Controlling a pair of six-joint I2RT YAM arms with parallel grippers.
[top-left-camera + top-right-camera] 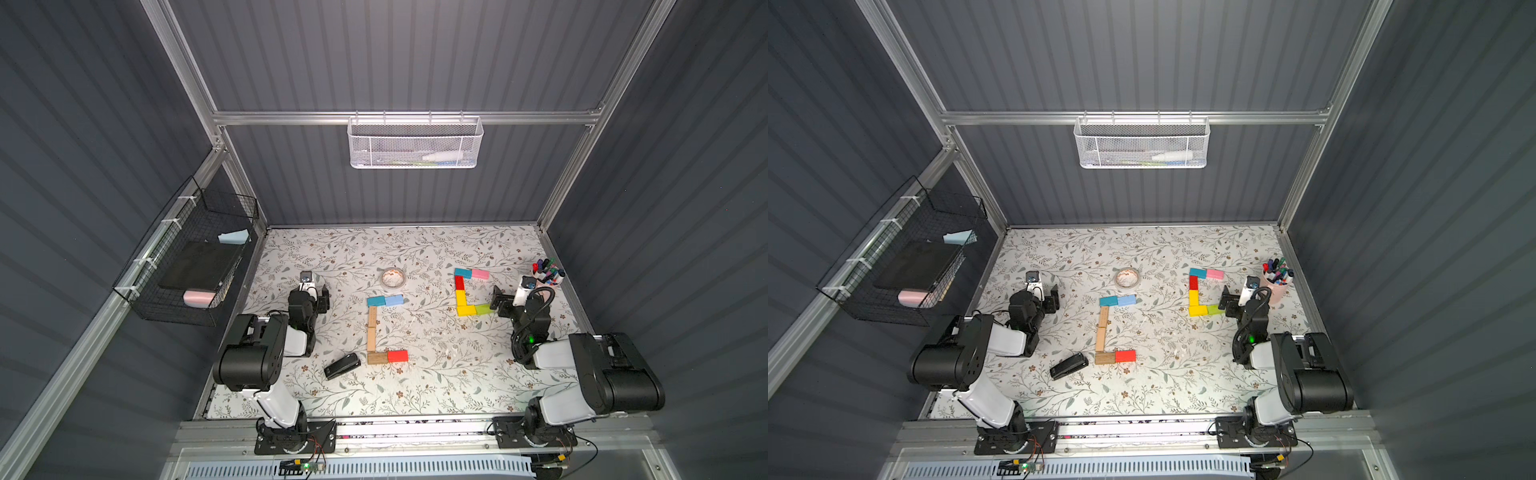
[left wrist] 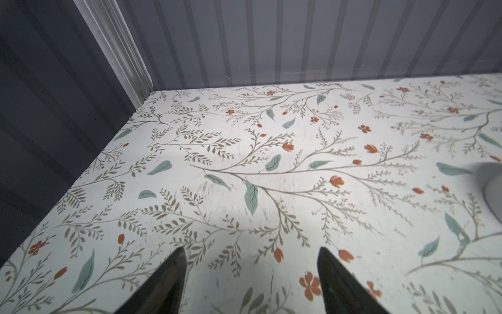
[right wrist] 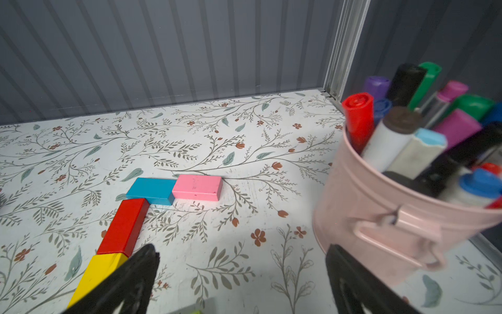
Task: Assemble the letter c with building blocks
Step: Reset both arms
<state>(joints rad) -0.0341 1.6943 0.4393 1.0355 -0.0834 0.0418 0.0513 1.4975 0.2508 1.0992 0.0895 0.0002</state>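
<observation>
— Building blocks form two C shapes: one just beside the tape roll, one well apart.

— Seemingly done; the lime block is partly hidden. Left gripper and right gripper gape empty; next, withdraw without nudging.

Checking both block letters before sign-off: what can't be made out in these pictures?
Lime block: in the right wrist view, mostly cut off by the edge.
Contents of white basket: in both top views, blurred behind mesh.
Pale shape: in the left wrist view, cut by the edge, unidentifiable.
</observation>
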